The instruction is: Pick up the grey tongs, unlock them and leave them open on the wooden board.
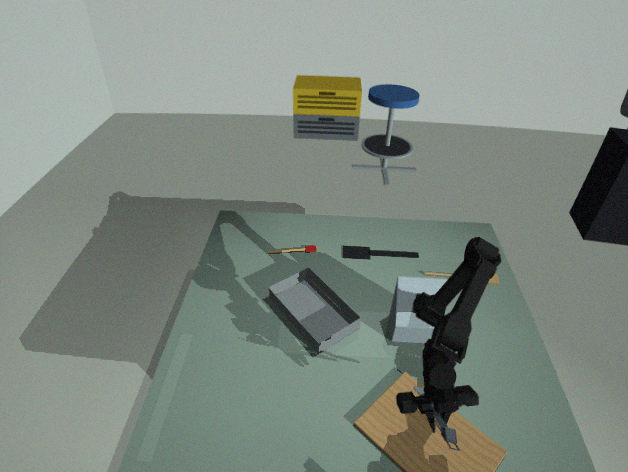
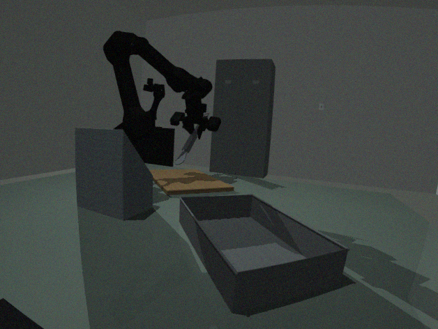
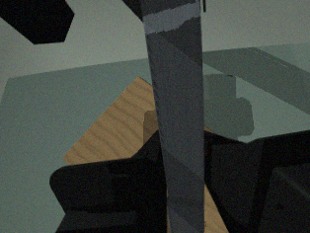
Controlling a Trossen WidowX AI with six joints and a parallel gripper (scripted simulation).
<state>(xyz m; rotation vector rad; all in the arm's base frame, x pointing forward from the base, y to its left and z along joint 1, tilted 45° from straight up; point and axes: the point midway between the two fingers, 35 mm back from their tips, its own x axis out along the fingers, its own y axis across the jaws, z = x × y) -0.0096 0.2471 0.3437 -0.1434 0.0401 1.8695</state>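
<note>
My gripper (image 1: 436,422) (image 2: 196,132) (image 3: 173,132) is shut on the grey tongs (image 1: 449,435) (image 2: 189,143) (image 3: 178,99) and holds them in the air above the wooden board (image 1: 389,407) (image 2: 212,188) (image 3: 109,133). The tongs slant: in the exterior view the pale tips are at the lower left and the other end is up between the fingers. Their arms look close together; whether the lock is off cannot be told. The wrist view shows one broad arm face between the black fingers. The roasting tin (image 1: 339,340) (image 2: 283,291) is empty.
A grey slant-topped box (image 1: 412,333) (image 2: 99,169) stands behind the board, beside the arm. At the back of the table lie a black spatula-like tool (image 1: 356,252), a red-tipped brush-like stick (image 1: 310,249) and a wooden utensil (image 1: 435,274) partly behind the box.
</note>
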